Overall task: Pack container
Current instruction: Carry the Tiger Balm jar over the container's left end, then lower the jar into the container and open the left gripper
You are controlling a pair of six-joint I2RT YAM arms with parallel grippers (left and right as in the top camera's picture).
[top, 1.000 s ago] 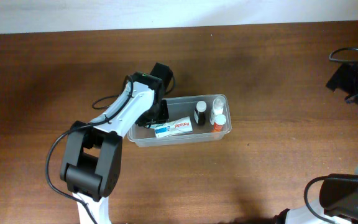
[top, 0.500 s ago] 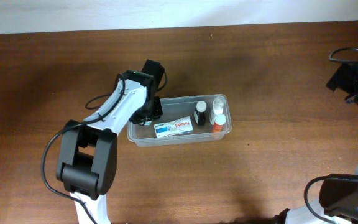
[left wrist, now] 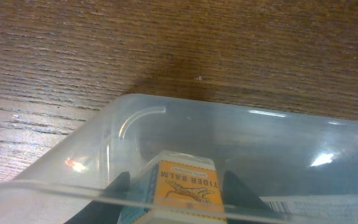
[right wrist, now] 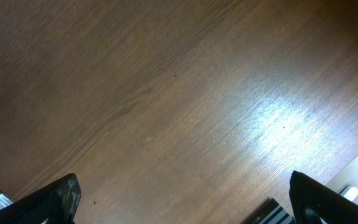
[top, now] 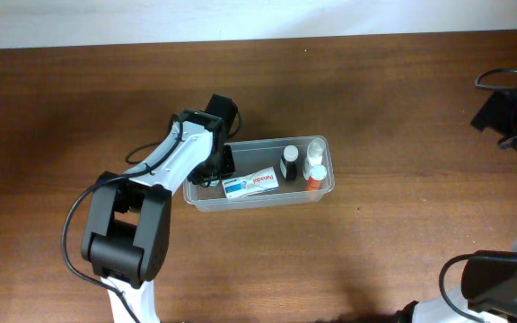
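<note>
Left pincer (top: pixel 215 169) is down inside the left end of the container (top: pixel 267 201), clenched on an orange Tiger Balm box (left wrist: pixel 180 182). The wrist view shows the box upright between both fingers (left wrist: pixel 118 184), seen through the clear wall. The container sits mid-desk (top: pixel 402 108), long side left to right. Already in it: Panadol carton (top: pixel 249 184) in the middle, dark bottle (top: pixel 289 164) and white-capped orange bottle (top: pixel 316 176) at the right end. Right pincer (right wrist: pixel 182 186) is released wide over bare desk, well apart from everything.

Likely step: let go of the box, then lift out. Risks:
- the fingers are just beside the end wall, so a skewed lift could hook the rim and drag or tip the light tub
- the box could cling to a finger and ride back out
- dropped upright, it may topple onto the carton
</note>
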